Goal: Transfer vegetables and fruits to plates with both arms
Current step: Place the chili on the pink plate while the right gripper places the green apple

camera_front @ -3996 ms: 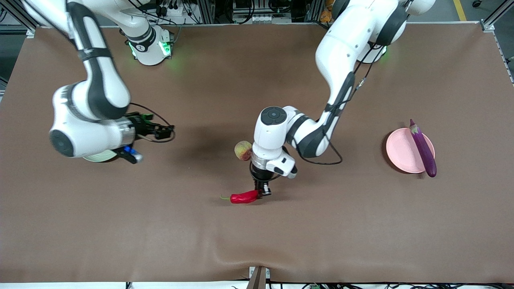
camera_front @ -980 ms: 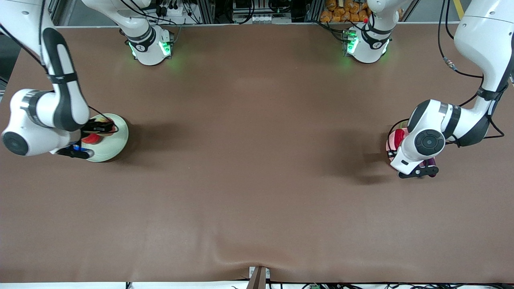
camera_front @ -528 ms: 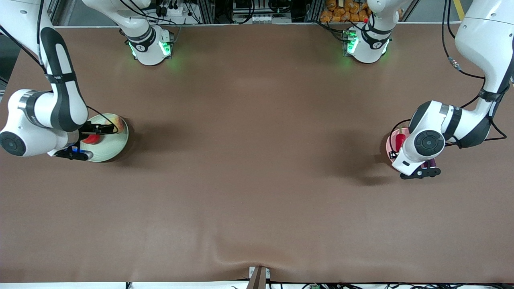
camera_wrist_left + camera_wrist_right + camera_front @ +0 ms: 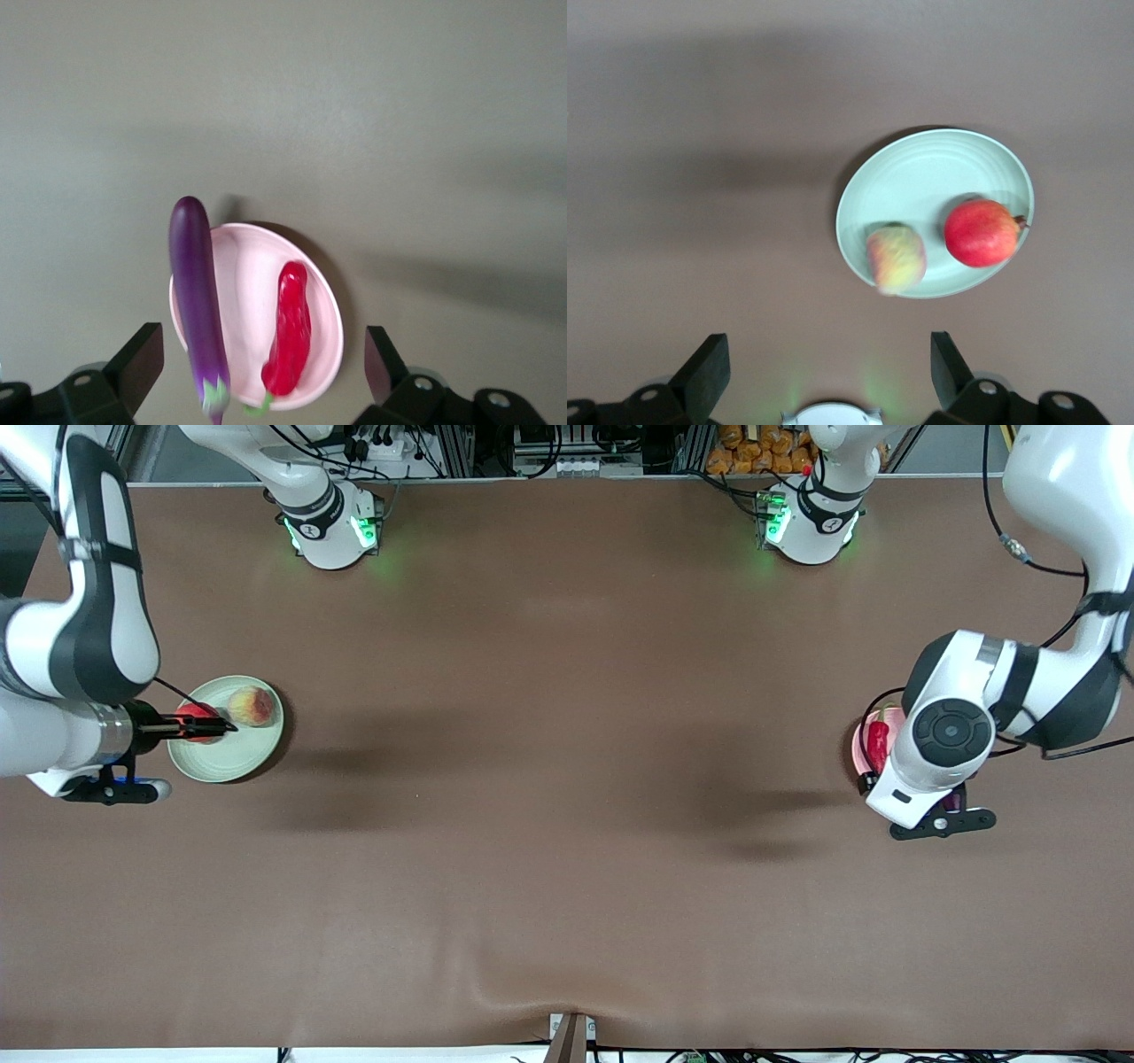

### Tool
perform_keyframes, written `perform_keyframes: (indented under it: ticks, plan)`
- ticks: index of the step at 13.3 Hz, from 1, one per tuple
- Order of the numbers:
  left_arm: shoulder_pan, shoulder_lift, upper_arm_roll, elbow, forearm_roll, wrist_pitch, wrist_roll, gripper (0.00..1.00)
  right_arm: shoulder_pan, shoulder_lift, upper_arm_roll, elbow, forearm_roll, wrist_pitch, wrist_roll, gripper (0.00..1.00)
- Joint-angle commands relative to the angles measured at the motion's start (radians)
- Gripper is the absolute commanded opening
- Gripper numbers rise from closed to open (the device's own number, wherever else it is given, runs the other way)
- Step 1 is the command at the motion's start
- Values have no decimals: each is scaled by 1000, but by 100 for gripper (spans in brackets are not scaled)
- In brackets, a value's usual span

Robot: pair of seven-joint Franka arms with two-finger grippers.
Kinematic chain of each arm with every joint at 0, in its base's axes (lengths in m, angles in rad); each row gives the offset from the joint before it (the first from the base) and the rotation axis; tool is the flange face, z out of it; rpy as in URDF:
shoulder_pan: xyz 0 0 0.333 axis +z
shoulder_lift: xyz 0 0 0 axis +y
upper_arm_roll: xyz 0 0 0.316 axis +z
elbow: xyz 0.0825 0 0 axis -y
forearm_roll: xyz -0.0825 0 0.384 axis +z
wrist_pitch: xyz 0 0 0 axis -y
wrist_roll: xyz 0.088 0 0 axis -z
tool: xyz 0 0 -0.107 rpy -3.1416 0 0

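Note:
The pale green plate (image 4: 232, 760) holds the peach-like fruit (image 4: 252, 705) and the red pomegranate-like fruit (image 4: 196, 712); both also show in the right wrist view, the peach (image 4: 897, 258) and the pomegranate (image 4: 981, 233) on the plate (image 4: 921, 177). My right gripper (image 4: 211, 727) hangs open and empty above that plate. The pale pink plate (image 4: 244, 292) holds the purple eggplant (image 4: 197, 301), which overhangs its rim, and the red chili (image 4: 291, 328). My left gripper (image 4: 261, 354) is open and empty above it. In the front view the left wrist hides most of the pink plate (image 4: 858, 749); the chili (image 4: 877, 742) shows.
The brown table cloth (image 4: 567, 779) covers the table between the two plates. The right arm's base (image 4: 330, 530) and the left arm's base (image 4: 808, 521) stand along the edge farthest from the front camera. The cloth has a small wrinkle at its near edge.
The left arm carried the chili from mid-table to the pink plate, and the peach now lies on the green plate. Both grippers have since let go and lifted away from their plates.

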Motion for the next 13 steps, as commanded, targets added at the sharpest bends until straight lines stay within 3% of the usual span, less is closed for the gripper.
perform_keyframes:
  ticks: [1, 5, 7, 8, 9, 11, 13]
  plan:
    - [4, -10, -33, 136, -95, -117, 4, 100, 19, 52, 3, 252, -31, -141, -24, 100]
    - [-9, -73, -27, 184, -188, -221, 67, 100, 25, 0, 30, 458, 13, -280, -26, 100]
    - [-15, -105, -8, 181, -223, -234, 70, 100, 2, -87, 26, 450, 50, -346, -28, 100]
    - [-41, -130, 18, 178, -244, -235, 76, 100, -41, -145, 29, 396, 76, -339, -34, 100]
    - [-83, -150, 79, 176, -273, -235, 96, 100, -47, -220, 29, 325, 86, -299, -35, 100]
    - [-217, -223, 271, 158, -376, -235, 193, 100, -47, -350, 30, 120, 75, -147, -55, 100]
    - [-315, -300, 426, 115, -476, -234, 294, 100, -60, -361, 30, 81, 68, -113, -173, 100]
